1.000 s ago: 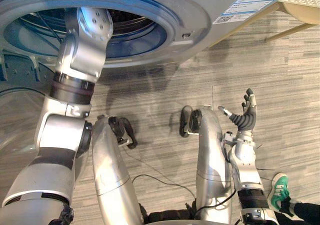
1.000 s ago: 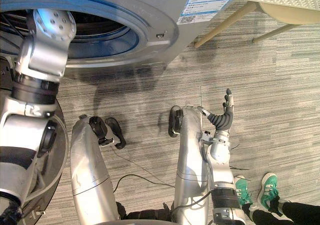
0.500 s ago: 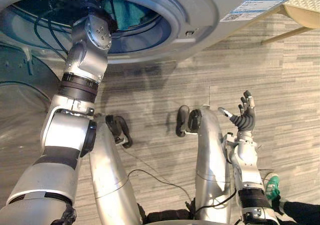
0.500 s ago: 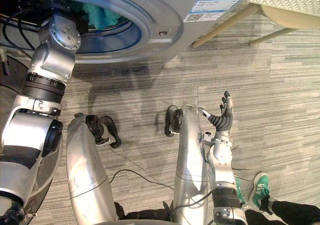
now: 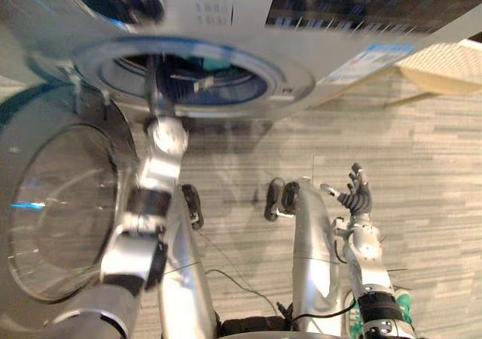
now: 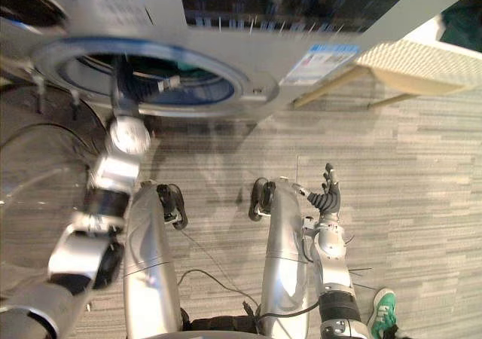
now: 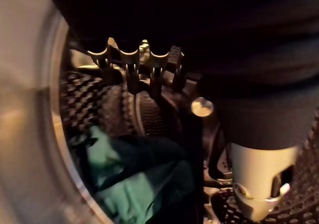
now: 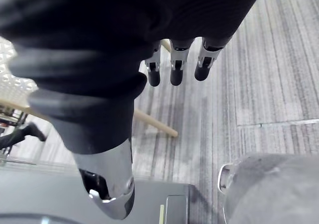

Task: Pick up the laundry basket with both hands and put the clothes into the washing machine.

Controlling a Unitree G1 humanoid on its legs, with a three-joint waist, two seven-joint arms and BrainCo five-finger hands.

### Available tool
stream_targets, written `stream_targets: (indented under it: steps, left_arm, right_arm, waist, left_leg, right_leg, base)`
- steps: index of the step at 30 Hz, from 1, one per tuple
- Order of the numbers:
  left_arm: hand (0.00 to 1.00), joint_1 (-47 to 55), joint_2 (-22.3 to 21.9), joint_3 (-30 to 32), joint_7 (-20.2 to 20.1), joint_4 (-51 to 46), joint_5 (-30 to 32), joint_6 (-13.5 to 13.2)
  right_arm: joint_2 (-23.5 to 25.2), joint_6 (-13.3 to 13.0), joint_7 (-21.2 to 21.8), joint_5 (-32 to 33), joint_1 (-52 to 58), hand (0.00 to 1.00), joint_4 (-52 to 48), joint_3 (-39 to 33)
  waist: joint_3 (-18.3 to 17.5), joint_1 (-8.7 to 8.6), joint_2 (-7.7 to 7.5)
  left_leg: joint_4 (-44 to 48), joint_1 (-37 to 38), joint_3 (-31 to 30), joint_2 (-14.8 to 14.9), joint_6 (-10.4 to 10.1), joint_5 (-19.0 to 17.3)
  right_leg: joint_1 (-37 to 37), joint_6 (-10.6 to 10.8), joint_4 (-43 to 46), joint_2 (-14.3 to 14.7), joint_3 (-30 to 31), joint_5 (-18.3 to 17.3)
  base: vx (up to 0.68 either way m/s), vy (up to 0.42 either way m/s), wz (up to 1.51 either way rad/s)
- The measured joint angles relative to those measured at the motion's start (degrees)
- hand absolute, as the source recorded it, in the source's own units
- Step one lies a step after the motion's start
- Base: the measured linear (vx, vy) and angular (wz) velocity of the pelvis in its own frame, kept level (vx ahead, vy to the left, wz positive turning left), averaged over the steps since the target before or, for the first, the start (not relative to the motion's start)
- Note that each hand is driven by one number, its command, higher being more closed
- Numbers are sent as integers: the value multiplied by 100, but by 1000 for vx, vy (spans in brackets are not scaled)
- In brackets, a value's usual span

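Note:
The washing machine [image 5: 294, 75] stands in front of me with its round door [image 5: 60, 203] swung open to the left. Teal clothes [image 7: 134, 184] lie in the drum, and a bit of teal cloth [image 5: 216, 65] shows through the opening. My left arm reaches in through the opening. My left hand [image 7: 130, 67] hangs above the clothes inside the drum, fingers straight, holding nothing. My right hand [image 5: 355, 198] is raised over the floor at the right, open and empty, away from the machine.
A cream perforated thing on wooden legs [image 6: 422, 56] stands right of the machine. A person's green shoe [image 6: 384, 320] shows at the lower right. Grey striped floor [image 5: 422, 151] lies in front of the machine.
The camera has drawn back, so the machine's front panel and glass door now show. My left hand stays in the drum and its fingers have straightened. My right hand has barely moved.

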Motion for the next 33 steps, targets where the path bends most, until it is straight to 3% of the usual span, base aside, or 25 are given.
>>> stream_targets:
  steps: [3,6,11,14,18,21,22,23,24,25,26,28,29,31,32,33]
  left_arm:
    - [0,1191,-331,-5,-202,-15,-493,-132]
    - [0,2198,-466,33,-446,12,-914,-269]
    - [0,2925,-477,236,-658,214,-1191,-399]
    - [0,2931,-364,231,-744,1021,-1140,-469]
    - [0,2675,-217,249,-749,1647,-797,-438]
    - [0,2696,-88,457,-744,1721,-719,-429]
    - [0,2698,-51,532,-745,1781,-718,-440]
    - [0,2723,0,611,-744,1805,-716,-450]
    - [0,2726,2,629,-738,1827,-711,-451]
    - [0,2799,37,610,-748,1824,-693,-458]
    - [0,2825,37,611,-745,1825,-687,-459]
    - [0,2963,38,575,-748,1907,-659,-455]
    - [0,3014,35,563,-790,2039,-621,-419]
    - [0,3104,-51,513,-875,2100,-540,-371]
    - [0,3179,-100,435,-885,2101,-525,-370]
    - [0,3207,-121,366,-954,2109,-517,-373]
  right_arm:
    - [6,195,-5,0,185,0,350,-82]
    - [62,327,-14,2,533,0,546,-43]
    - [199,256,45,-5,1124,0,237,264]
    - [267,154,15,-44,1262,0,725,240]
    - [102,295,29,-129,1113,0,1562,39]
    - [-170,360,22,-118,906,0,1657,3]
    - [-283,339,17,-118,819,0,1650,1]
    - [-343,306,15,-117,737,0,1654,-1]
    - [-394,311,15,-116,702,0,1687,-17]
    - [-442,312,16,-115,687,0,1869,-15]
    - [-435,317,20,-114,577,0,2038,1]
    - [-379,338,27,-107,420,0,2224,24]
    - [-385,362,31,-106,311,0,2307,60]
    - [-399,390,30,-107,291,0,2353,145]
    - [-432,394,29,-98,288,0,2359,169]
    - [-451,402,26,-95,283,0,2376,187]
  waist:
    - [-304,78,9]
    - [-746,143,126]
    - [-1272,171,250]
    - [-1642,123,324]
    - [-1674,59,376]
    - [-1661,-42,396]
    - [-1643,-47,429]
    - [-1625,-58,432]
    - [-1603,-135,473]
    - [-1633,-215,556]
    - [-1641,-147,592]
    - [-1644,-29,581]
    - [-1629,-9,608]
    - [-1637,-11,688]
    - [-1618,15,826]
    - [-1603,61,887]
  left_leg:
    - [-875,979,165,-73,-51,215]
    - [-2087,2034,412,-139,-41,584]
    - [-3401,3172,918,-153,-21,963]
    - [-4194,3719,1359,-223,-17,1210]
    - [-4619,4277,2050,-255,-25,1298]
    - [-4711,4608,2578,-189,-25,1298]
    - [-4729,4835,2861,-97,-24,1298]
    - [-4771,5039,3178,-58,-7,1278]
    - [-4775,5140,3335,-47,-39,1244]
    - [-4891,5308,3668,-31,-142,1179]
    - [-4926,5443,3980,91,-218,1132]
    - [-4582,5645,4663,339,-480,932]
    - [-4127,5774,4795,585,-515,782]
    - [-3040,5826,4709,1177,-295,808]
    - [-2085,5773,4442,1672,319,1110]
    - [-1404,5596,4019,1880,1017,1442]
  right_leg:
    - [906,7,-773,15,-63,167]
    - [1938,87,-2002,118,-196,573]
    - [2929,184,-3500,334,-65,1189]
    - [3264,254,-4415,474,218,1625]
    - [3425,275,-5088,714,809,2134]
    - [3367,149,-5255,854,714,2530]
    - [3365,-49,-5359,906,279,2766]
    - [3401,-523,-5328,729,-725,2404]
    - [3370,-637,-5125,567,-1249,2162]
    - [3446,-786,-4820,229,-2416,1764]
    - [3538,-931,-4710,110,-3100,1652]
    - [3551,-867,-4266,-99,-3881,1438]
    - [3454,-903,-4138,96,-3569,1520]
    - [3465,-922,-4221,658,-2949,1543]
    - [3619,-956,-4443,1101,-2566,1528]
    - [3762,-1000,-4626,1387,-2265,1524]
  base:
    - [202,-23,6]
    - [174,42,-6]
    - [137,54,-30]
    - [121,46,-61]
    - [95,45,-89]
    - [16,-6,-133]
    - [-57,-110,-163]
    - [-63,-121,-144]
    - [-39,-45,-109]
    - [-6,19,-112]
    - [46,-29,-153]
    - [104,-207,-209]
    - [172,-269,-250]
    - [195,-222,-214]
    - [207,-190,-202]
    - [207,-148,-208]
